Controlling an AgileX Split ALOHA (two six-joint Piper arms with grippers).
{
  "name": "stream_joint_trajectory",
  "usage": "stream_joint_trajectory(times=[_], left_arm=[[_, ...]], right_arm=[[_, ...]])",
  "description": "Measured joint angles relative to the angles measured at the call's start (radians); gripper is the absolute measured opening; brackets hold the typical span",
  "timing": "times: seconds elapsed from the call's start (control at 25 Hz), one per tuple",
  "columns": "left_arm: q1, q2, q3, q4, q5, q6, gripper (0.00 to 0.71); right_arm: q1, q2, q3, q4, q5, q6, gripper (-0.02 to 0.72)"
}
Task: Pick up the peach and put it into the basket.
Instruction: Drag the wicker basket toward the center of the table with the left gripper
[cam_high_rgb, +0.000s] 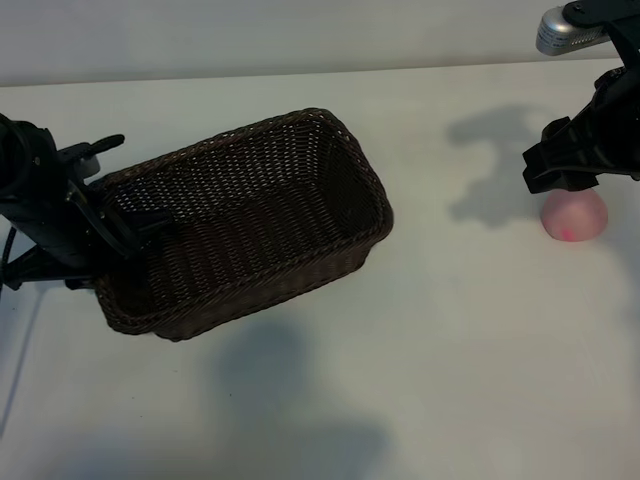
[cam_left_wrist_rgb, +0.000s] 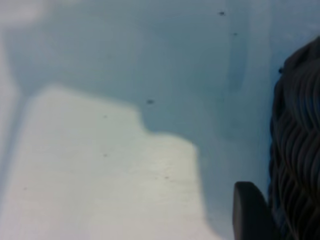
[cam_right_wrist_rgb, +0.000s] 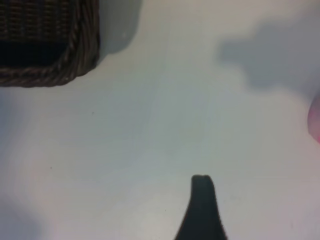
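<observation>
The dark brown wicker basket lies slantwise at the table's left-centre. My left gripper straddles its left end wall, one finger inside the basket. In the left wrist view the outer finger presses against the weave of the basket, so the jaws are shut on the wall. The pale pink peach rests on the table at the far right, its edge just showing in the right wrist view as the peach. My right gripper hovers open well above the table, holding nothing; one finger shows.
The white table stretches bare between basket and peach. A silver arm part sits at the top right. The table's far edge meets a grey wall. A corner of the basket appears in the right wrist view.
</observation>
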Motion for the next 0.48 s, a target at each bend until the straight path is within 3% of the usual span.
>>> stream_joint_trajectory(times=[0.28,0.48], left_arm=[[0.000,0.000,0.000,-0.235,-0.034,0.200,0.169],[0.000,0.000,0.000,-0.346,-0.041,0.323,0.168]], right_arm=[[0.000,0.000,0.000,0.000,0.000,0.000,0.549],[0.000,0.000,0.000,0.000,0.001,0.000,0.549]])
